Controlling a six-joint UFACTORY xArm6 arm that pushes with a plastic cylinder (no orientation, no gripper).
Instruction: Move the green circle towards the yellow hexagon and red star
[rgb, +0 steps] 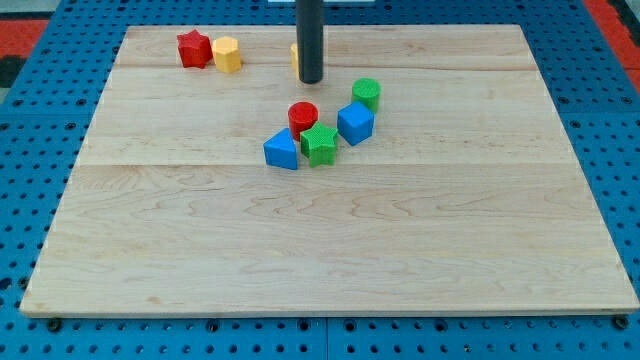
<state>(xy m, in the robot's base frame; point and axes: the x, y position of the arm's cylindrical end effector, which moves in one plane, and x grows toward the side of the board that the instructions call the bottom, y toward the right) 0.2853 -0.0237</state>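
Green circle (366, 93) sits right of centre beside the blue cube (355, 123), far from the yellow hexagon (228, 54) and red star (194, 48); my tip (311, 80), a bare rod holding nothing, stands left of it and risks shoving the red cylinder (303, 116) instead.

Pale wooden board (330, 240): smooth, visible grain, slight sheen, 3 planks. Dark straight rod (310, 40): matt, smooth. Green round block (366, 94), yellow hexagon block (228, 54), red star block (194, 49): smooth, painted look, low gloss. Blue perforated base (40, 100): matt, studded with holes.
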